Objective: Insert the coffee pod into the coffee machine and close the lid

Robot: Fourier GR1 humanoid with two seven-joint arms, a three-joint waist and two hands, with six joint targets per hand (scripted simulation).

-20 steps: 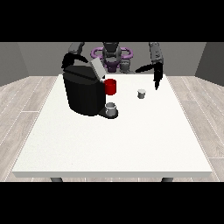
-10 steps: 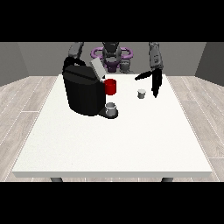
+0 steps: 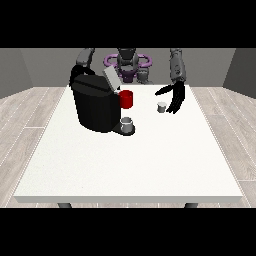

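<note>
In the front view, the coffee pod [image 3: 161, 107] is a small pale grey cup with a lighter rim, standing upright on the white table [image 3: 125, 160] to the right of the coffee machine [image 3: 96, 103] and well apart from it. The machine is a black, rounded block with its grey lid [image 3: 110, 78] tilted up and open; a red part [image 3: 126, 99] juts from its front, and a small grey cup [image 3: 127, 123] sits on the tray below. The hand at the view's right [image 3: 174, 97] hangs just beside the pod, on its right, with fingers straight and pointing downward and the thumb stretched out to the left above the pod (released, holding nothing); whether it touches the pod cannot be told. The hand at the view's left is partly hidden behind the machine, so its state cannot be told; its arm [image 3: 85, 59] and part of the hand show above the machine. Compared with half a second ago, the hand at the view's right has come lower and nearer the pod, while pod, machine and lid lie as before.
</note>
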